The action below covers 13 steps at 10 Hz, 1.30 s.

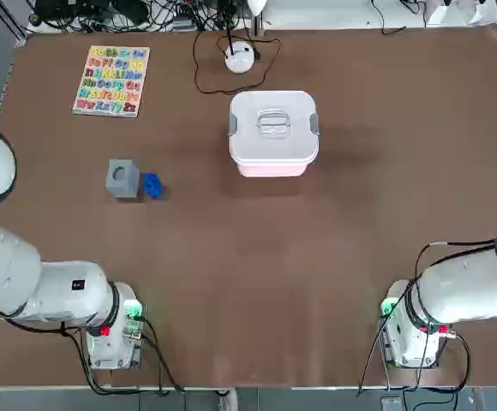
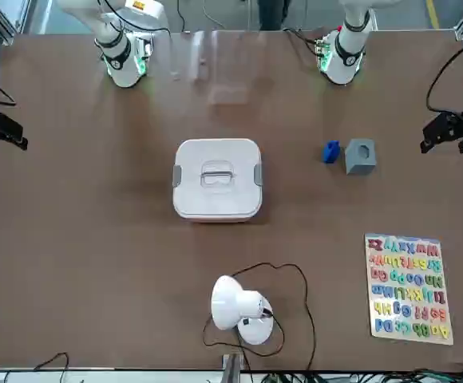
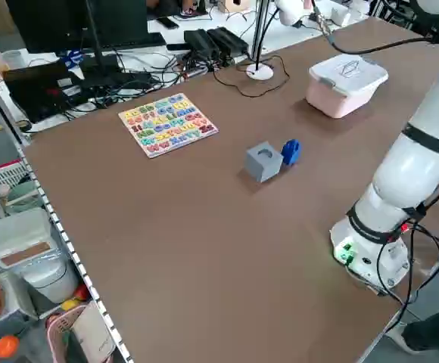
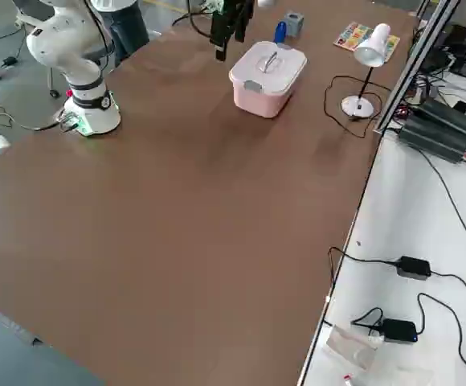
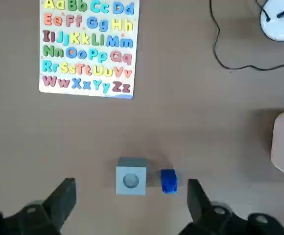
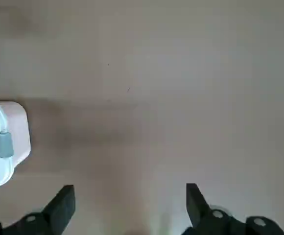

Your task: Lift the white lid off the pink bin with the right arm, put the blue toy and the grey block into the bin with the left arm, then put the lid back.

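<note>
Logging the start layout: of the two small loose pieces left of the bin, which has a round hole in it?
The grey block, the bigger cube farther from the bin; the small bright blue toy beside it shows no such hole.

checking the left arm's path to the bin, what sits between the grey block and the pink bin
The blue toy, close beside the grey block; from there to the pink bin, bare table, in the top view.
</note>
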### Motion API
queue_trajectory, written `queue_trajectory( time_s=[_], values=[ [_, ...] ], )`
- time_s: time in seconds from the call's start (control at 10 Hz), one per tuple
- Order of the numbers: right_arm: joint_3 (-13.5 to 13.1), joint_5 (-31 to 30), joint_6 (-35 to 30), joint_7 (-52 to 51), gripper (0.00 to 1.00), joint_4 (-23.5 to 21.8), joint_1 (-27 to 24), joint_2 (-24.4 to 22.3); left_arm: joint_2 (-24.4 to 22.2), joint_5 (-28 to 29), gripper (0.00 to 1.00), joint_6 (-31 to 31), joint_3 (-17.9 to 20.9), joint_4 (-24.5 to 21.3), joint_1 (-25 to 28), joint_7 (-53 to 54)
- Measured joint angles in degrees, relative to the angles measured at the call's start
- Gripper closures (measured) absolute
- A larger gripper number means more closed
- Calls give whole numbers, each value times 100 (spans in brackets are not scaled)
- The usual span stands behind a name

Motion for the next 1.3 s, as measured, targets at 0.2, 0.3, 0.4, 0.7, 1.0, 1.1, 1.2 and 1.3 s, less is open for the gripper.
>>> queue_trajectory(
  time_s=[0.2, 0.3, 0.4, 0.7, 1.0, 1.1, 1.2, 1.3],
  values=[
    [2, 2, 1, 2, 0, 0, 2, 5, -4, 0, 0, -45, -13, 1, -5, 0],
    [9, 15, 9, 163, 0, -3, 27, 24, -6, 0, 0, -52, -13, 2, -5, 1],
    [18, 40, 71, 654, 0, -10, 127, 66, -8, 0, 0, -54, -11, 3, -4, 1],
    [43, 105, 299, 3213, 0, -36, 822, 346, -7, 0, 0, -76, -6, -3, 1, 1],
    [56, 468, 690, 6236, 0, -77, 1450, 683, 6, 0, 0, -98, 1, -94, 116, 1],
    [56, 644, 936, 7268, 0, -96, 1556, 823, 13, 0, 0, -98, 3, -165, 141, 1],
    [58, 729, 1173, 8124, 0, -106, 1670, 965, 21, -4, 0, -98, 4, -206, 206, 1],
    [61, 757, 1301, 8727, 0, -116, 1837, 1106, 32, -29, 0, -97, 6, -227, 286, 2]
  ],
)
